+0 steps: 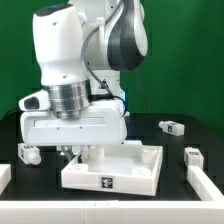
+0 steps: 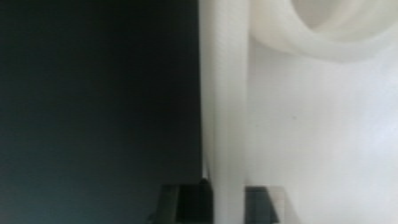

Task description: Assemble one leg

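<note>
My gripper (image 1: 80,154) is down at the left edge of the large white square tray-like piece (image 1: 135,178). In the wrist view the two dark fingertips (image 2: 187,200) stand close together, with the tray's white edge (image 2: 226,120) running between them. A round corner hole (image 2: 338,25) shows ahead on the tray. The gripper (image 2: 226,200) looks shut on that edge. Small white tagged legs lie loose on the black table: one at the exterior view's left (image 1: 30,153), one at the back right (image 1: 170,126) and one at the right (image 1: 192,155).
Another white part (image 1: 209,181) lies at the exterior view's right edge and one (image 1: 4,176) at its left edge. The arm's white body (image 1: 70,60) hangs over the tray's back left. A green wall stands behind.
</note>
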{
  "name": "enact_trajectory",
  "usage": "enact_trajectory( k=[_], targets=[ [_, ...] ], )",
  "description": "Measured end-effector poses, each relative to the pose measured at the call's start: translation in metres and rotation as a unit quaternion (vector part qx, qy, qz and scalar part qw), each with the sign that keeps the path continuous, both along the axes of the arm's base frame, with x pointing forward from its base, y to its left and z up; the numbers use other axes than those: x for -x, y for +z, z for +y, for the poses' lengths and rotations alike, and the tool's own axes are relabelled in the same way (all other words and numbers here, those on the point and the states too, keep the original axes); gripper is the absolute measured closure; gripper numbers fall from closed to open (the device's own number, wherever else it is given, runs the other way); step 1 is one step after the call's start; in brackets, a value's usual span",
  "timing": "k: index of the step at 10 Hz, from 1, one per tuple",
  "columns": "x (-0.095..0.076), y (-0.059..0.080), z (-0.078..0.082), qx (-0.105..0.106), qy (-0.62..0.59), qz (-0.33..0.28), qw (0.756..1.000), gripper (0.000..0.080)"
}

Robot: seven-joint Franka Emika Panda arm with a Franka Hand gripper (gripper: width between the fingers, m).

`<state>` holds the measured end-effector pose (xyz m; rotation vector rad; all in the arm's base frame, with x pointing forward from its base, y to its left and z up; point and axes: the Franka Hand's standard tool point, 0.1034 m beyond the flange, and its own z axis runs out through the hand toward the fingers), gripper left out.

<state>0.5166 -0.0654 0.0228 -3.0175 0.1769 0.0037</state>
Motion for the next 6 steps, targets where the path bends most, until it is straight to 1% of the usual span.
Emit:
enact_trajectory(
  k=[1, 2, 4, 5, 6],
  targets=[
    [0.0, -0.002, 0.009, -0.002, 0.019, -0.002, 1.0, 0.0751],
    [0.001, -0.002, 0.004, -0.001, 0.014, 0.0, 1.0, 0.0751],
    [0.002, -0.003, 0.004, -0.001, 0.014, 0.0, 1.0, 0.0751],
    [-0.002, -0.003, 0.006, 0.002, 0.026, -0.001, 1.0, 0.0751],
    [-0.015, -0.004, 0.012, 0.009, 0.048, -0.006, 0.999, 0.0751]
  ],
)
